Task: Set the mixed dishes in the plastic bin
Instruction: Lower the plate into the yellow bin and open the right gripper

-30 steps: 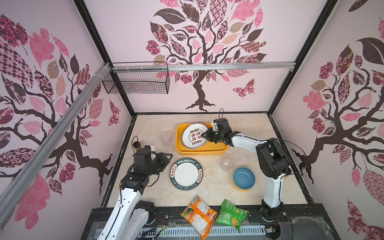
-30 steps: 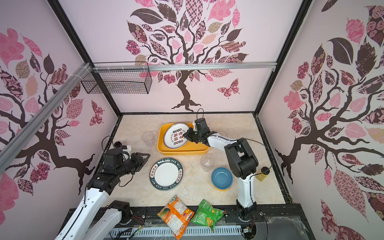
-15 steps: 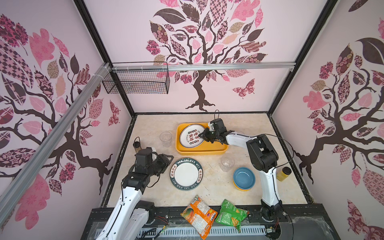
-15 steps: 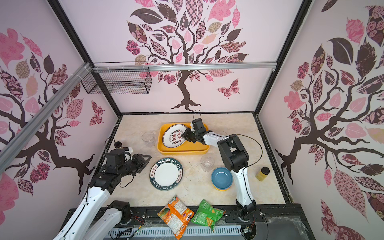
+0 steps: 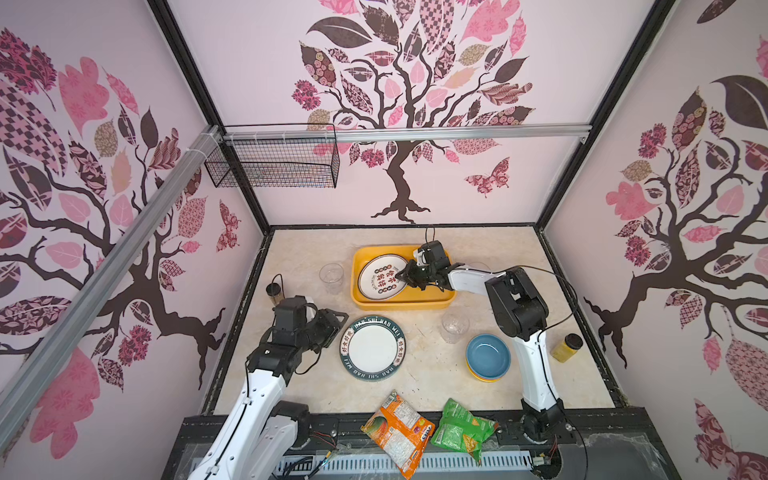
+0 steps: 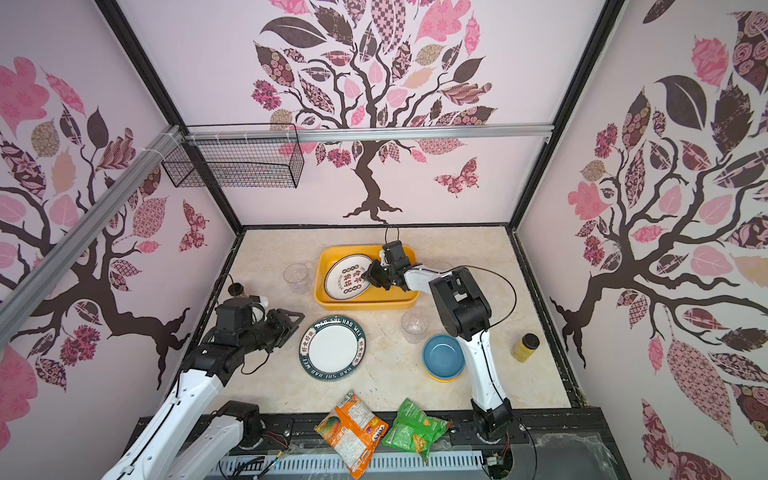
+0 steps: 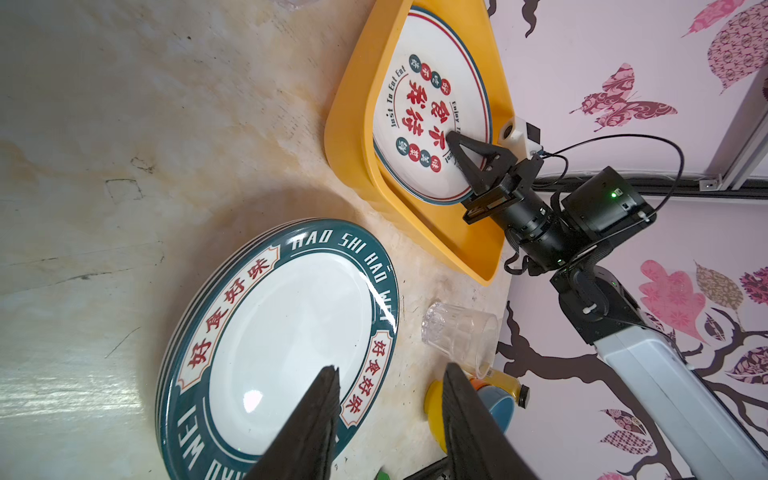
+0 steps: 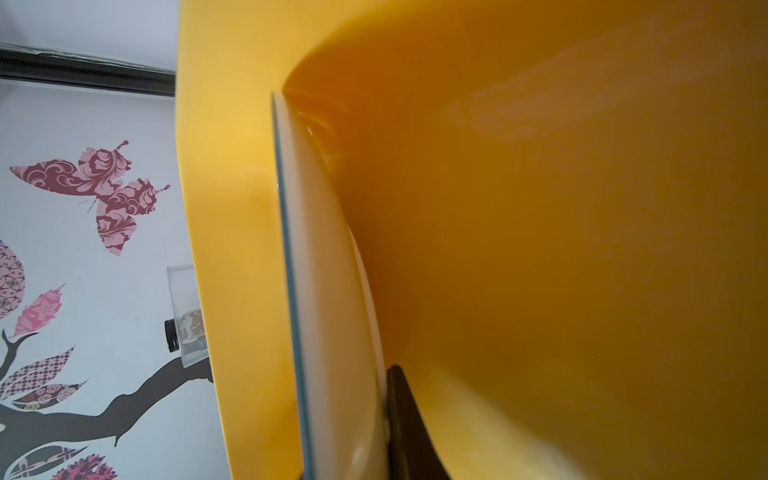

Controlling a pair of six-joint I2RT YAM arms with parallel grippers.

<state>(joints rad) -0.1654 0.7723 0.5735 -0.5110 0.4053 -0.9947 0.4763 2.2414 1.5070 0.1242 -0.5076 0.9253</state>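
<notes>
Fingers of right gripper: clamped on rim of round white plate with red-black characters | plate: tilted inside shallow yellow-orange plastic bin, frame centre | technique: lower held edge flat, then release | left gripper: fingers apart, empty, near round green-rimmed plate.

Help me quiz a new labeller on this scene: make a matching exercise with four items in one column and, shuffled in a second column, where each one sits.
Things
1. red-character plate
2. green-rimmed plate
3. blue bowl
4. orange snack bag

Places
a. stacked on a yellow bowl
b. beside the green snack bag
c. inside the yellow bin
d. lying flat just ahead of the open left gripper

Pairs: 1-c, 2-d, 3-a, 4-b
</notes>
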